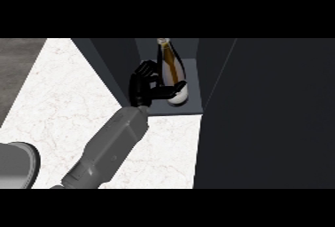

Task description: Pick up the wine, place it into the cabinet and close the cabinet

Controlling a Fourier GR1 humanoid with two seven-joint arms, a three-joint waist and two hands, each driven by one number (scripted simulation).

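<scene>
The wine bottle [171, 62], amber with a gold neck and a pale base, stands upright inside the open cabinet [191, 107] with its neck up. My left hand [142, 86] is inside the cabinet's opening, just left of the bottle. Its fingers [145, 68] point away from me, curled in against the glass. The thumb [169, 91] reaches right and lies across the bottle's lower part. The right hand does not show.
A large dark cabinet panel [268, 111] fills the right of the view. The cabinet's left wall [108, 62] slants beside my hand. White marble counter [65, 102] spreads to the left. A grey rounded shape [14, 164] sits at the lower left edge.
</scene>
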